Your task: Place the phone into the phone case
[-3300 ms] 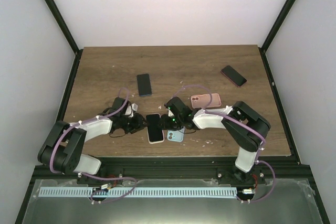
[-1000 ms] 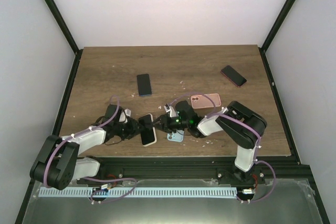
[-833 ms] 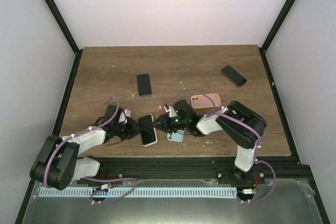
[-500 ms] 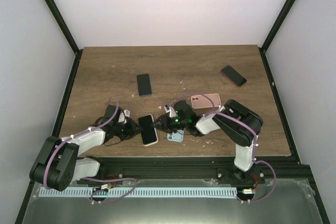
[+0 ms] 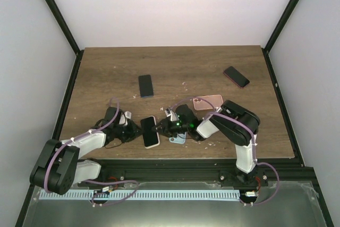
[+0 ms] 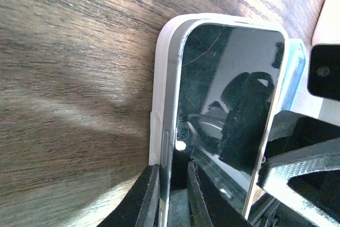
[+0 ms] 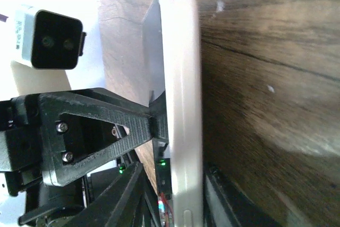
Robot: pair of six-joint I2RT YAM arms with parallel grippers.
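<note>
The phone (image 5: 149,131), black screen up, sits in a white phone case (image 6: 163,78) near the table's front edge. My left gripper (image 5: 137,130) is shut on the phone's left long edge. In the left wrist view one finger (image 6: 146,198) lies under the edge and the other rests on the screen (image 6: 228,104). My right gripper (image 5: 161,127) is on the opposite edge. In the right wrist view its jaws straddle the white case rim (image 7: 183,104), closing on it, the outer finger (image 7: 226,198) between case and wood.
A light-blue case (image 5: 178,139) lies under my right wrist. A pink case (image 5: 207,101) is behind it. One dark phone (image 5: 146,85) is at the back centre, another (image 5: 236,76) at the back right. My left finger (image 7: 106,126) shows in the right wrist view.
Since 3.3 s ago both grippers and the cased phone have shifted a little left. Over the last second the grippers and phone have barely moved; the right arm's elbow has swung a little left.
</note>
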